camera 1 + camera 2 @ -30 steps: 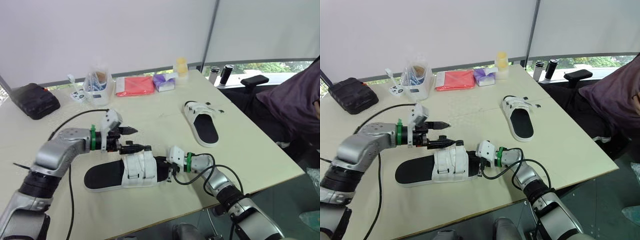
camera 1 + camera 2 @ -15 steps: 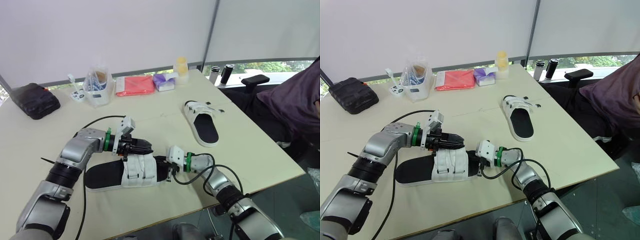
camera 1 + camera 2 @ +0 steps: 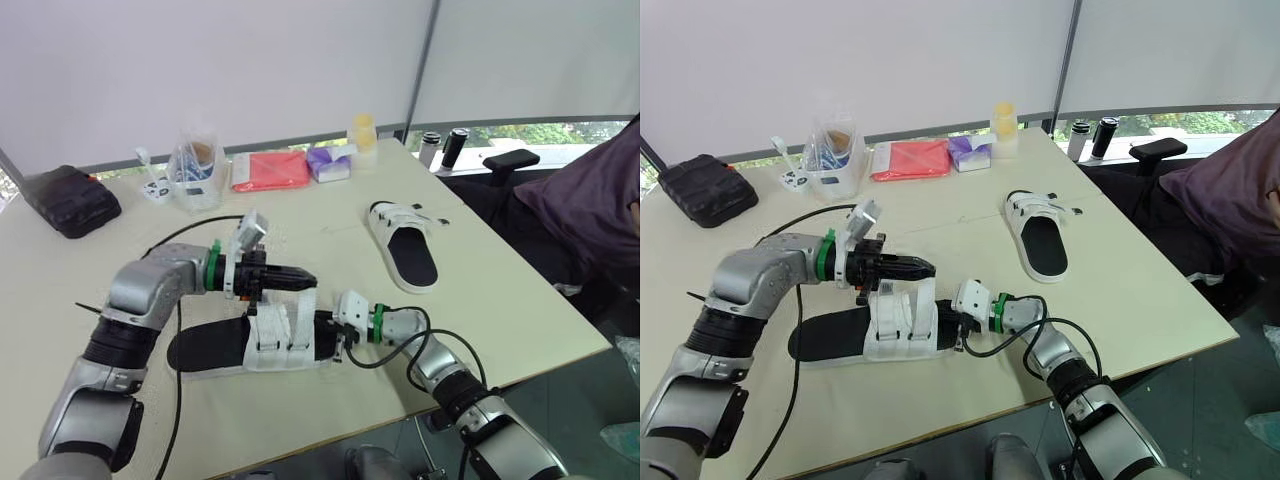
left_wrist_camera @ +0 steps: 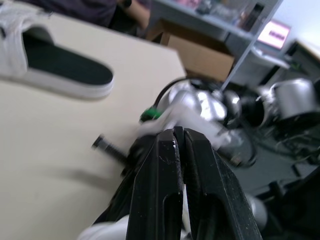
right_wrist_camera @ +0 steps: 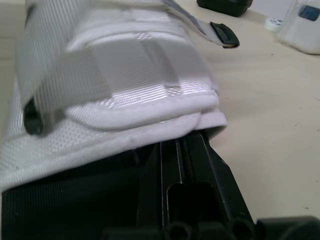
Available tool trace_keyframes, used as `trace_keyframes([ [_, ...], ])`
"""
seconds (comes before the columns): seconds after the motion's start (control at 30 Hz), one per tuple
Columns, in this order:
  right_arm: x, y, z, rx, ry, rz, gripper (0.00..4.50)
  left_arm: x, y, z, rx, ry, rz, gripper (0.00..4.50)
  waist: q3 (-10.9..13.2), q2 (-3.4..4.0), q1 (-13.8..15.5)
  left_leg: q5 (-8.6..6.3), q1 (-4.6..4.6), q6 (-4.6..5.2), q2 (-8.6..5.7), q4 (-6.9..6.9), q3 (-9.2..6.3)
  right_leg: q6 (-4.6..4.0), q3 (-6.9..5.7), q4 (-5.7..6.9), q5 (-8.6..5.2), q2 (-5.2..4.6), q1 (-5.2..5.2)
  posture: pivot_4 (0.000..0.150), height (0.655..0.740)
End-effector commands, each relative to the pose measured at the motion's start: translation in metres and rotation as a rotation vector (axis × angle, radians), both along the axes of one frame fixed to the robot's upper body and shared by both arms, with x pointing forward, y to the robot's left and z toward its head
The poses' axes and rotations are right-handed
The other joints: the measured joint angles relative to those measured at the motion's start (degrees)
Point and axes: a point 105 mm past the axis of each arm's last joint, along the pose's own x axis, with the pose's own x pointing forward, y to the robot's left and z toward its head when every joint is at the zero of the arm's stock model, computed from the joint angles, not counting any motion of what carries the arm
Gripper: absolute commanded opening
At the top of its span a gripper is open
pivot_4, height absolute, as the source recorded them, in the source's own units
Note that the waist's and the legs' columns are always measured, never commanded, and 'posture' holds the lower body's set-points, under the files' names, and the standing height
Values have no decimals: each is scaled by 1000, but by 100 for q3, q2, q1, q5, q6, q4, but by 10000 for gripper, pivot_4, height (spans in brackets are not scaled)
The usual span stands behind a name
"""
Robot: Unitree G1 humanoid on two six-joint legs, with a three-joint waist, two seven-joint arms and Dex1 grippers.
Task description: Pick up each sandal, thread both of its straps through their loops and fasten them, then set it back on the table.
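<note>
Cable [image 3: 175, 400] beside sandal [image 3: 280, 340] — second sandal [image 3: 405, 250] apart

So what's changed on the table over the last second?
The left gripper, open above the near sandal a second ago, dipped to its strap, closed on it and appears to be pulling it upward. The right gripper stayed tucked into the sandal's toe end, and the far sandal hasn't moved.
</note>
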Motion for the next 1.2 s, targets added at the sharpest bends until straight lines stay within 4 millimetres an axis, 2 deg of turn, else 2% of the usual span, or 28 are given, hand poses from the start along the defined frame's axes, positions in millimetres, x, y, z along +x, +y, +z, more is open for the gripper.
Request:
trace_keyframes([
  [0.03, -22, -46, -89, -278, 279, -112, 0, 11, 12, 17, -23, -106, 84, 480, 2, 4, 1, 0, 0, 0, -1, 0, -1, 0, 0, 0, 0, 2, 0, 1500, 7400],
  [0.17, -22, -45, -90, -280, 280, -110, 0, 25, 17, 6, 10, -114, 145, 480, 9, 0, 7, 0, -1, 0, -2, 1, -1, 0, 0, 1, 0, 2, -1, 1500, 7400],
  [0.47, -21, -46, -89, -282, 277, -112, 0, 52, 26, -38, 150, -114, 192, 480, 9, -1, 25, 0, -1, 0, -4, 2, 0, 0, 0, 4, 0, 2, -2, 1500, 7400],
  [0.77, -23, -47, -91, -280, 280, -116, 0, 59, 37, -77, 347, -141, 143, 480, -5, 5, 41, 1, 4, 0, -3, 2, 0, 1, 0, 7, 1, 1, 2, 1500, 7400],
  [0.87, -23, -47, -90, -279, 279, -119, 0, 63, 38, -81, 361, -148, 153, 480, -15, 11, 47, 1, 6, 0, -3, 2, 0, 1, 0, 8, 1, 1, 5, 1500, 7400],
  [0.97, -23, -48, -91, -279, 279, -121, 0, 68, 39, -81, 362, -156, 173, 9894, -18, 12, 48, 1, 8, 1, -2, 2, 0, 1, 0, 8, 1, 1, 7, 1500, 7400],
  [1.1, -24, -49, -91, -280, 280, -120, 0, 71, 39, -77, 345, -170, 191, 28868, -20, 1, 43, 1, 7, 1, -2, 2, -2, 2, -1, 10, 1, 3, 7, 1500, 7400],
  [1.17, -23, -49, -90, -278, 278, -124, 0, 73, 39, -70, 316, -177, 211, 39272, -21, 2, 43, 1, 7, 1, -1, 2, -2, 3, -1, 11, 2, 1, 7, 1500, 7400],
  [1.2, -22, -50, -89, -274, 273, -126, 0, 75, 40, -65, 287, -174, 233, 42895, -21, 2, 43, 1, 8, 1, -1, 2, -2, 3, 0, 12, 2, 1, 7, 1500, 7400],
])
